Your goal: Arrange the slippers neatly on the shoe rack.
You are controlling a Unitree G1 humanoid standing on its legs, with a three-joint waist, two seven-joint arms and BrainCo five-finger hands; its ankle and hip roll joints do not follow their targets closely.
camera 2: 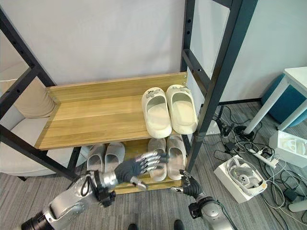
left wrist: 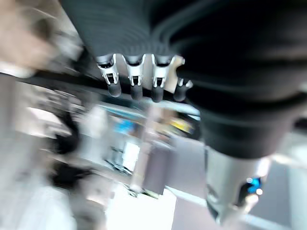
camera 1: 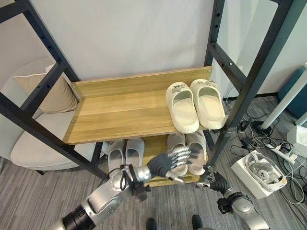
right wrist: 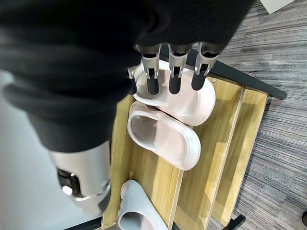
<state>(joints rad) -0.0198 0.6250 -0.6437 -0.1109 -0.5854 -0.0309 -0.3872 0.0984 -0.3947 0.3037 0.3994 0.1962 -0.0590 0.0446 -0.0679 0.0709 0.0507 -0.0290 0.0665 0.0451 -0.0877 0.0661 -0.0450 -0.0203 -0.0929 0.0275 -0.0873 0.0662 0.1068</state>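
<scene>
Farthest to the left of the left hand (camera 1: 173, 159) sits a grey upholstered chair (camera 1: 33, 143) with a beige cushion (camera 1: 48, 91) leaning on its back. Beside it stands the wooden shoe rack with a black metal frame (camera 1: 120, 110). On the lower shelf, just left of the left hand, lies a pair of pale grey slippers (camera 1: 125, 152), side by side, toes pointing in. The left hand hangs in front of the lower shelf with its fingers spread and relaxed, holding nothing; behind it is a pair of pinkish-beige slippers (camera 1: 188, 149), and whether the fingertips touch them cannot be told. Above this hand, on the right end of the upper shelf, rests a pair of cream foam slippers (camera 1: 194, 104), neatly parallel. The right hand (camera 1: 214, 181) is low, just right of the pinkish-beige pair, by the rack's front post, fingers loosely extended and empty. Farther right of it on the grey carpet lie a white box holding a headset (camera 1: 259, 172), a white power strip (camera 1: 285, 153) and tangled cables (camera 1: 254, 136).
</scene>
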